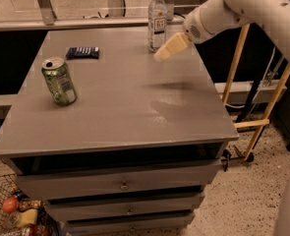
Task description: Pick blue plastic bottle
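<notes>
The blue plastic bottle (157, 19) is a tall clear bottle with a white cap and a white label. It stands upright at the far edge of the grey table (120, 107), right of middle. My gripper (163, 54) comes in from the upper right on a white arm. Its cream-coloured tip hangs above the table just right of the bottle's base and a little nearer to me, apart from it.
A dented green can (59, 81) stands on the left of the table. A flat dark blue packet (83, 52) lies at the far left. Drawers sit below the top. A wire basket of items (12, 213) is on the floor at lower left. A wooden frame (262, 107) stands on the right.
</notes>
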Controlling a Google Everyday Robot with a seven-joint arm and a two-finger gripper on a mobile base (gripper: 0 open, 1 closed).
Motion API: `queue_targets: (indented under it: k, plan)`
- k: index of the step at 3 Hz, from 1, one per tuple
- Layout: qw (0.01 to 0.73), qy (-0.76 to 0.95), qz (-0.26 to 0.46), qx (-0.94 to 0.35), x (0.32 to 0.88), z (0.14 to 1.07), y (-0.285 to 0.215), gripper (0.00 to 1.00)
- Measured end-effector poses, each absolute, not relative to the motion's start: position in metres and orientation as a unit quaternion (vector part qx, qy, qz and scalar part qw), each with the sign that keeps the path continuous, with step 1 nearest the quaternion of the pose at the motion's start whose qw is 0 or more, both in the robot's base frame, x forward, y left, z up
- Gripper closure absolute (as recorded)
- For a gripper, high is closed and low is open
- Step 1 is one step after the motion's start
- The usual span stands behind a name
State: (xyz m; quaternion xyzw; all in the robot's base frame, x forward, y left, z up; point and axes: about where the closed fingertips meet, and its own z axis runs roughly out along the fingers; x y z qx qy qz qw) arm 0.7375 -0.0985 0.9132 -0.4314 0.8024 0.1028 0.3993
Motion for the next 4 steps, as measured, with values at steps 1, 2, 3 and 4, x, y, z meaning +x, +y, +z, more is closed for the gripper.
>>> queue_targets:
  k: [1,2,3,4]
  plan:
    - [0.427,0.807,0.108,-0.393,0.772,0.897,-0.082,0.00]
    - [0.456,0.807,0.125,-0.354,0.806,0.890,-0.073,0.00]
    - [0.482,0.802,0.146,-0.320,0.836,0.891,-0.066,0.00]
    - [0.501,0.792,0.168,-0.305,0.856,0.898,-0.053,0.00]
